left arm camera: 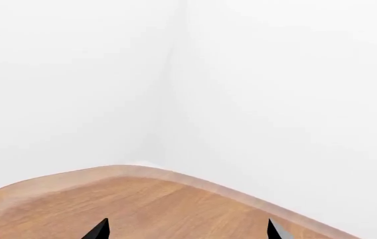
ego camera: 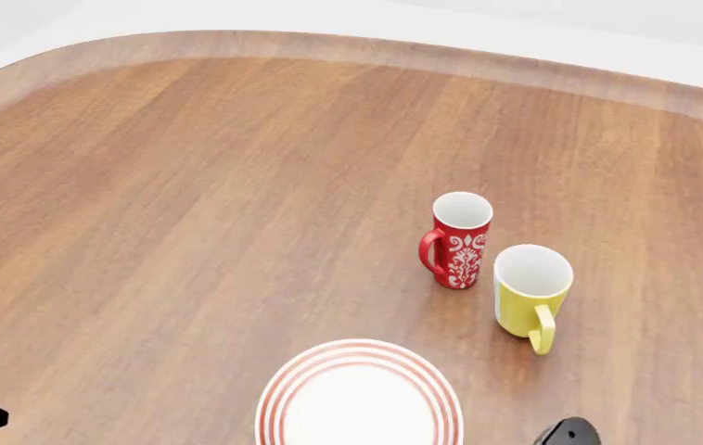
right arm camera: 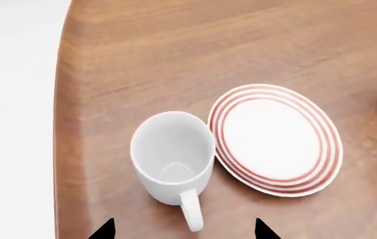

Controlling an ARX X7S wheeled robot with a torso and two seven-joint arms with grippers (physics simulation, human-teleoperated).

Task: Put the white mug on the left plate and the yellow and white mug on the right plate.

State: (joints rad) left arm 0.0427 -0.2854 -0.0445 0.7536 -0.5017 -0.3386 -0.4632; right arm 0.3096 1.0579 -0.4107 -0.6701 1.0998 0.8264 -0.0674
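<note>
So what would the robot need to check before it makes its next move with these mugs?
1. Large plain white ceramic mug upright and empty: ok.
2. White mug on a plate: not ok; it stands on the wooden table beside a round white plate with red rings.
3. Small yellow mug with white inside on a plate: not ok; it stands on bare table by the red patterned mug.
4. Right gripper open, above the white mug's handle: ok.
5. Left gripper open and empty: ok.
6. Both plates located: cannot tell; no view shows two at once.
</note>
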